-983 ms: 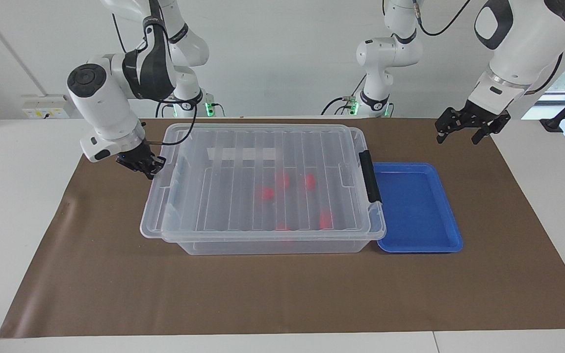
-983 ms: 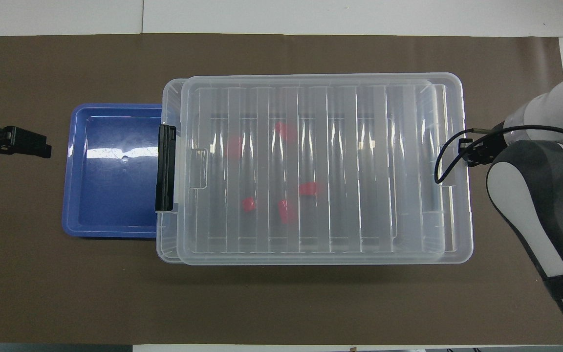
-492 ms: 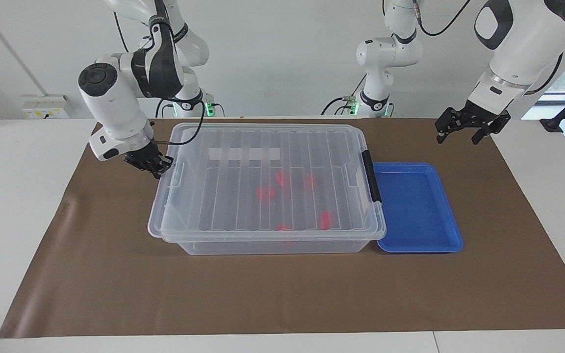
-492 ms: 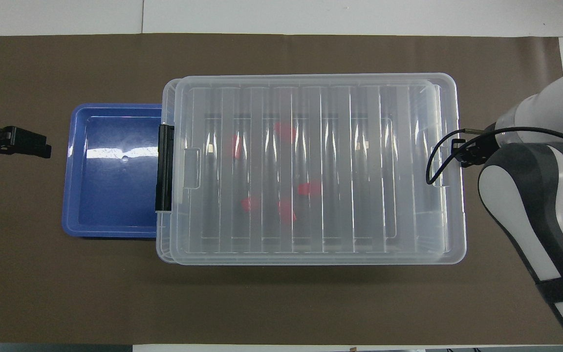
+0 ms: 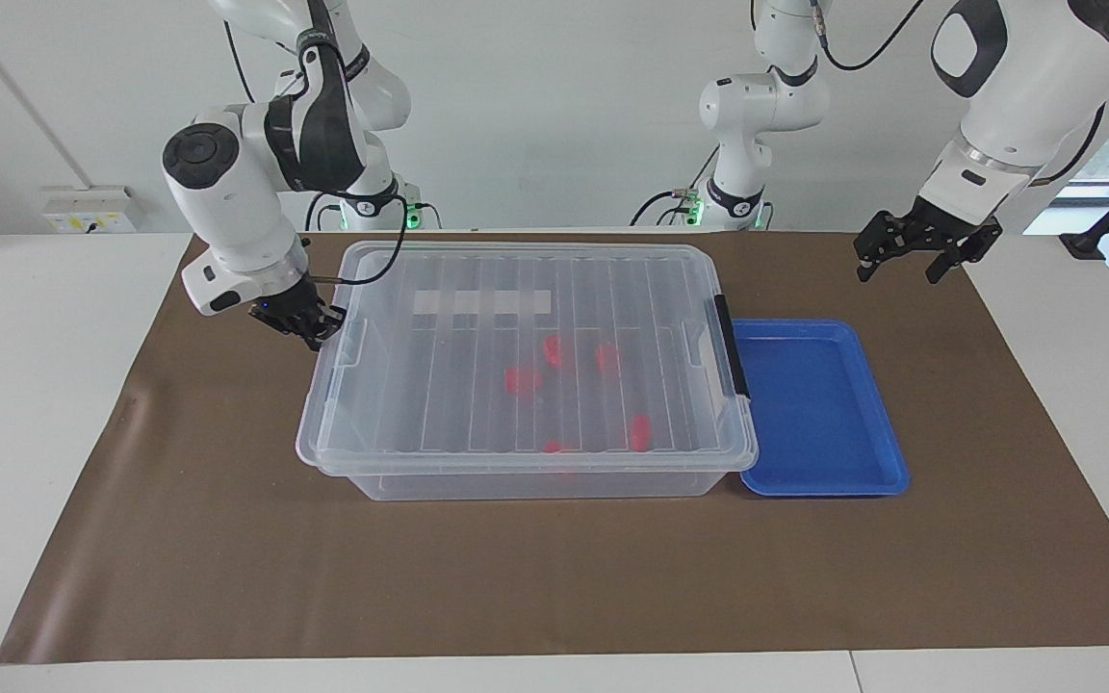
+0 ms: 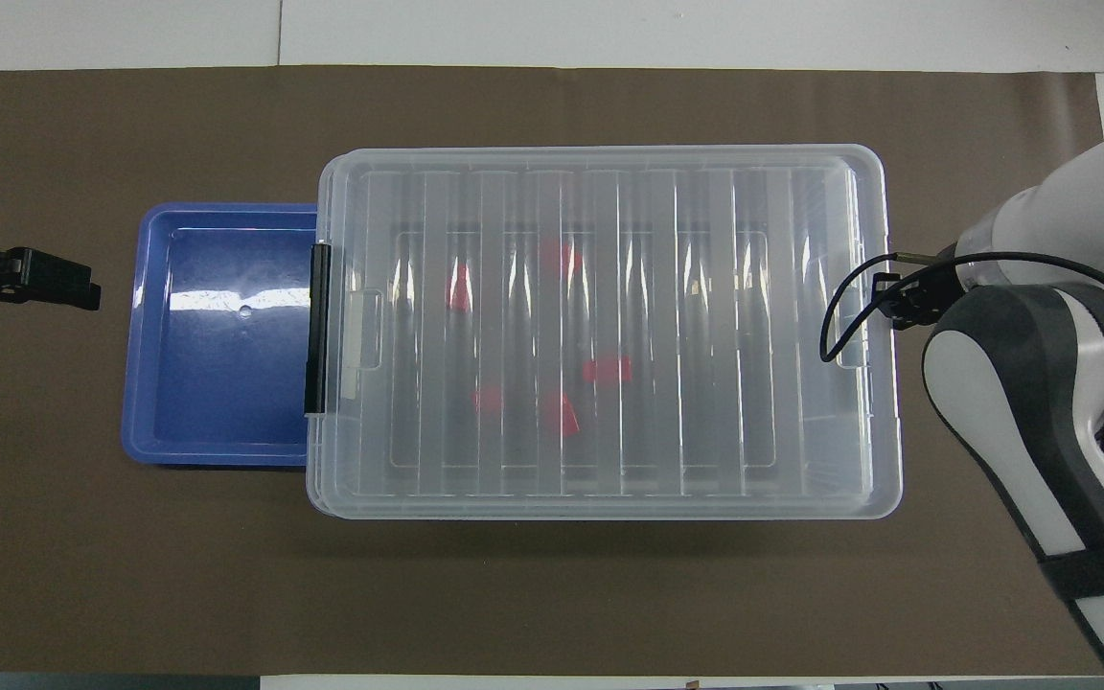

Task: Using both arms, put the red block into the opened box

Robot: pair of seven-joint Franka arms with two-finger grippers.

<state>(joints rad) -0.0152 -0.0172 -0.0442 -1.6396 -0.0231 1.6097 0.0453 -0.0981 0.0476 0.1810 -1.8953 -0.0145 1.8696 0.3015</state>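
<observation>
Two containers occupy your worktop (image 5: 54, 404): the clear box (image 5: 526, 371) and a shallow blue tray (image 5: 819, 409), which touches the box at the end toward the left arm. You have open brown mat (image 5: 516, 577) on every side of them, narrowest on the side farther from the robots. The box's ribbed lid (image 6: 609, 326) lies over its rim, covering it. Through the lid you can count five red blocks on the box floor, one of them the red block (image 6: 607, 369) near the middle. The tray holds nothing. Your right gripper (image 5: 304, 322) is closed, at the lid's edge toward the right arm's end; contact cannot be confirmed. Your left gripper (image 5: 911, 255) hangs with fingers apart over bare mat beside the tray, holding nothing.
</observation>
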